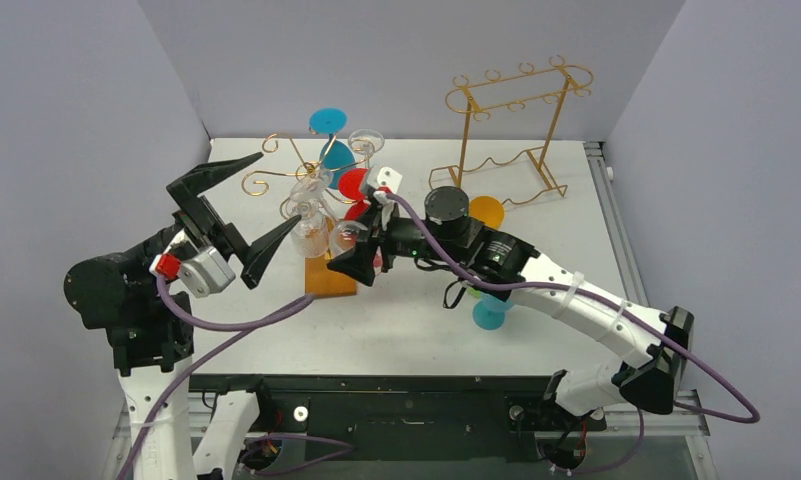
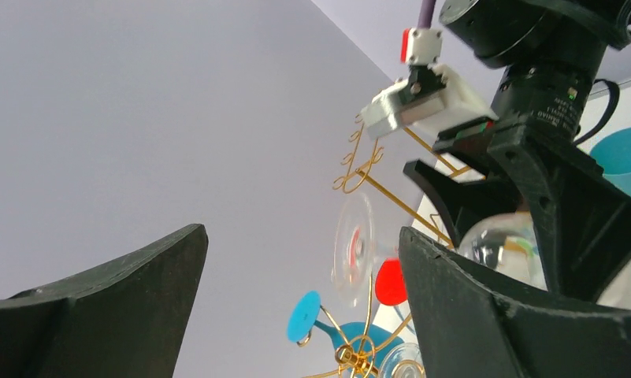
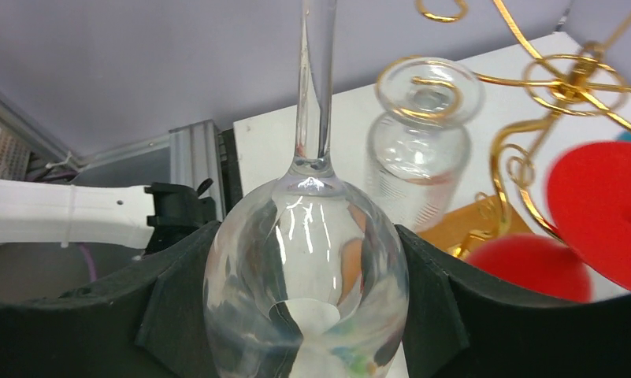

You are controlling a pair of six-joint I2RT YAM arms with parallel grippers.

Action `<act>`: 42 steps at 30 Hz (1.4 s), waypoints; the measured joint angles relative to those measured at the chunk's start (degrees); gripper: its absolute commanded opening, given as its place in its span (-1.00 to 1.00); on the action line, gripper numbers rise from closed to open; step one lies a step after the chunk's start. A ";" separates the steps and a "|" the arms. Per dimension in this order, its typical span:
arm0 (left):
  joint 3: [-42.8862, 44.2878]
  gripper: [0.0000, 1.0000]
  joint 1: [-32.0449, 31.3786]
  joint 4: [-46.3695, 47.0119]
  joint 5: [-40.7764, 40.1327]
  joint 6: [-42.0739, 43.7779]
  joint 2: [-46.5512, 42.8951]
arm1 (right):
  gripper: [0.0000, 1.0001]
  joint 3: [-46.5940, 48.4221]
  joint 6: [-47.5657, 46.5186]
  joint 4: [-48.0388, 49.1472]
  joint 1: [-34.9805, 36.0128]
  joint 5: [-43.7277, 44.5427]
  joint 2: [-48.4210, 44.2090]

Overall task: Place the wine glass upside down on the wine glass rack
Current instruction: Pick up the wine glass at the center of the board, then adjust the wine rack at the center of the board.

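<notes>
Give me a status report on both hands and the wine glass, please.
Left hand open, empty. Right hand shut on wine glass bowl. Not yet hung on wine glass rack. Hung clear glass and red glass crowd it.

Robot lab cell: plain lilac partition walls (image 1: 396,60), white table (image 1: 406,330), aluminium edge rail (image 1: 606,190), purple cables (image 1: 246,325).

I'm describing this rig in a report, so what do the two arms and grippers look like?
Both arms have white links and black joint housings. The left gripper and right gripper have black, pointed, wedge-shaped fingers. Purple cables lead to pale wrist cameras with red tags.
</notes>
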 measured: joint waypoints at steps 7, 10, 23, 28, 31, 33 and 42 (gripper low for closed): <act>8.68 0.77 0.13 -20.24 -2.84 9.38 5.64 | -1.00 -4.72 -2.01 -2.62 -3.87 4.09 -10.29; 13.31 0.66 1.16 -31.30 -4.17 15.39 10.43 | -1.00 -6.51 -2.80 -3.15 -4.85 5.05 -15.02; 26.71 -0.02 8.59 -64.94 -6.56 33.55 29.11 | -1.00 -10.19 -3.45 -5.66 -6.95 6.95 -21.62; 26.64 -0.17 8.96 -66.75 -8.04 34.38 28.30 | -1.00 -10.47 -2.45 -5.77 -6.95 7.04 -21.33; 24.92 -0.25 9.33 -64.19 -9.90 31.80 26.86 | -1.00 -10.47 -1.55 -5.38 -6.95 7.10 -20.24; 22.77 -0.28 9.55 -61.83 -11.34 29.92 25.55 | -1.00 -10.47 -0.83 -4.87 -6.95 7.45 -18.78; 16.13 -0.18 10.56 -51.63 -19.45 22.29 22.99 | -1.00 -5.14 2.21 -3.56 -6.25 10.56 -6.38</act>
